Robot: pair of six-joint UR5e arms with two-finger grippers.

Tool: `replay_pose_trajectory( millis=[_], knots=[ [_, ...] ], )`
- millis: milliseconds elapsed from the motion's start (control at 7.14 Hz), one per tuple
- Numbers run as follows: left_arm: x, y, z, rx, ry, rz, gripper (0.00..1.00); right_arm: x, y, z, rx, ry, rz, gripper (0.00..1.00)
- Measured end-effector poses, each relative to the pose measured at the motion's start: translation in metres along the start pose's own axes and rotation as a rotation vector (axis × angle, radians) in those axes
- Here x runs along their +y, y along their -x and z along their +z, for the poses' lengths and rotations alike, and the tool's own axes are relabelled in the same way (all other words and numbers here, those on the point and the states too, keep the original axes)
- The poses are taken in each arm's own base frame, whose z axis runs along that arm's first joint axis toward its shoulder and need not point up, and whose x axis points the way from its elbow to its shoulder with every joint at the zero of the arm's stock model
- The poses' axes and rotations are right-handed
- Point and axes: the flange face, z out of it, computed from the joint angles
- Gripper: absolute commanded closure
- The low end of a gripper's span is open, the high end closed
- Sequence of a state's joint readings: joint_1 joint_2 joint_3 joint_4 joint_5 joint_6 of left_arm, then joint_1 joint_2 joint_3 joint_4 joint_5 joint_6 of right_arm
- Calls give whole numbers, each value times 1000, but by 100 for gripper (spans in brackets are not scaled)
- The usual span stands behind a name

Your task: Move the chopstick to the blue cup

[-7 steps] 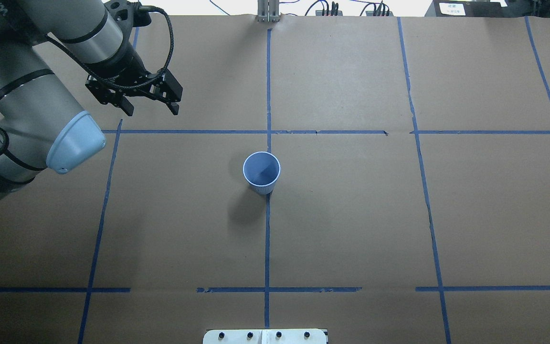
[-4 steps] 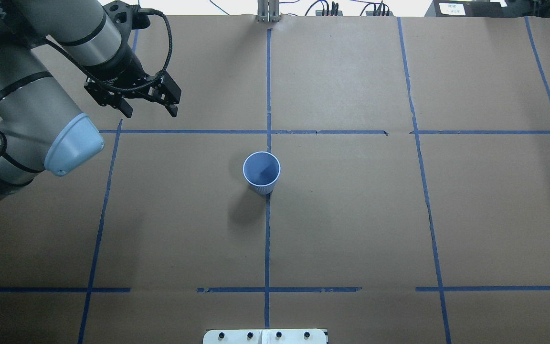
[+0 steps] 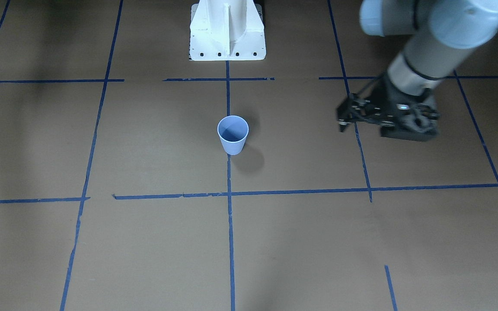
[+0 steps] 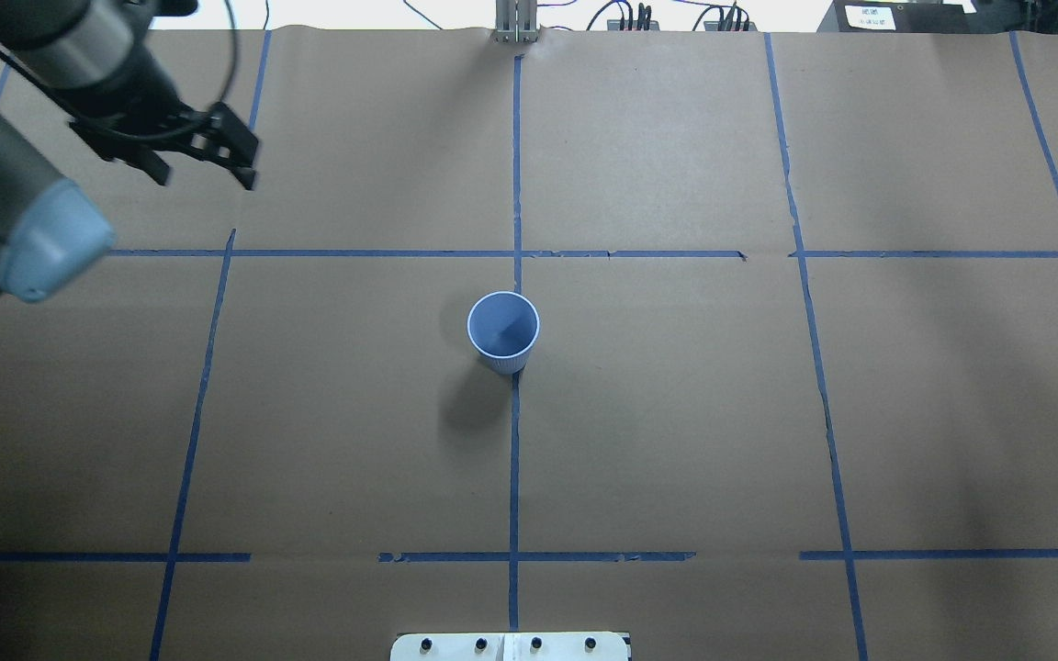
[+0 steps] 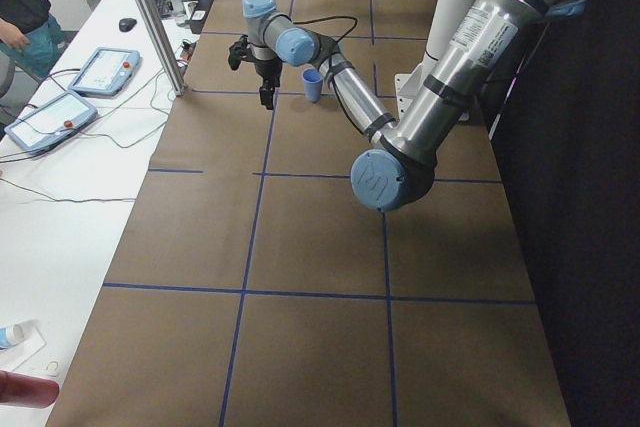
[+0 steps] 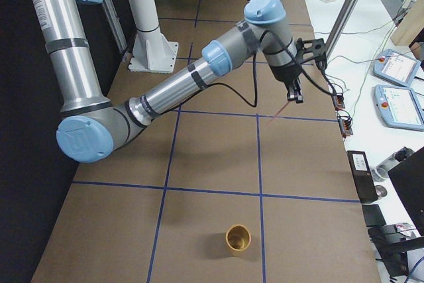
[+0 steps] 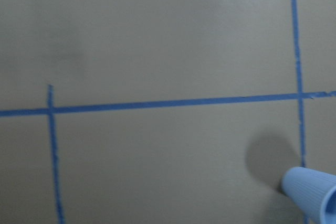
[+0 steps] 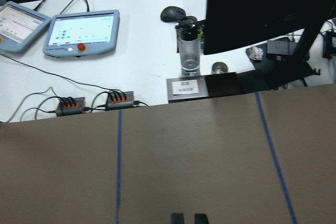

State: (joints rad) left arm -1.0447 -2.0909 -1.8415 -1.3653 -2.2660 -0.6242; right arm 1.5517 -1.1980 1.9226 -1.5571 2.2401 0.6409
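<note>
The blue cup [image 4: 503, 330] stands upright and empty at the table's middle; it also shows in the front view [image 3: 233, 134] and at the lower right of the left wrist view [image 7: 312, 198]. My left gripper [image 4: 208, 179] is open and empty, well to the cup's far left above the table [image 3: 343, 121]. My right gripper [image 6: 297, 97] is outside the overhead view. In the right side view a thin pink chopstick [image 6: 281, 112] slants down from its tips. The right wrist view shows its fingertips [image 8: 177, 217] close together.
An orange cup [image 6: 238, 237] stands near the table's right end. The white robot base [image 3: 227, 39] is at the near edge. Beyond the far edge are teach pendants [image 8: 84, 32], cables, a bottle and a monitor. Blue tape lines cross the brown table.
My left arm has drawn back to the left and toward the far edge, away from the cup, with its gripper still open. The cup has not moved.
</note>
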Motion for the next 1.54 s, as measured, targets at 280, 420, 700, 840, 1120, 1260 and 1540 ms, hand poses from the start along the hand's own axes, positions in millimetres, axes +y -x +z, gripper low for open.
replay_pose_trajectory(
  millis=[280, 420, 700, 840, 1120, 1260, 1540],
  knots=[
    [-4, 94, -18, -61, -18, 97, 0, 20, 101, 8, -51, -15, 11, 100],
    [-3, 139, -27, -88, -21, 143, 0, 41, 158, 17, -44, -15, 8, 100],
    [3, 195, -35, -116, -16, 163, 0, 92, 266, 29, 13, -7, -36, 100],
    [6, 209, -37, -123, -15, 156, 0, 126, 321, 39, 29, -12, -34, 100],
    [12, 226, -37, -129, -13, 137, 0, 184, 400, 55, 40, -18, -12, 100],
    [15, 230, -36, -129, -11, 133, 0, 214, 442, 65, 59, -19, -6, 100],
    [17, 233, -34, -131, -8, 128, 0, 270, 502, 89, 95, -33, -19, 100]
  ],
)
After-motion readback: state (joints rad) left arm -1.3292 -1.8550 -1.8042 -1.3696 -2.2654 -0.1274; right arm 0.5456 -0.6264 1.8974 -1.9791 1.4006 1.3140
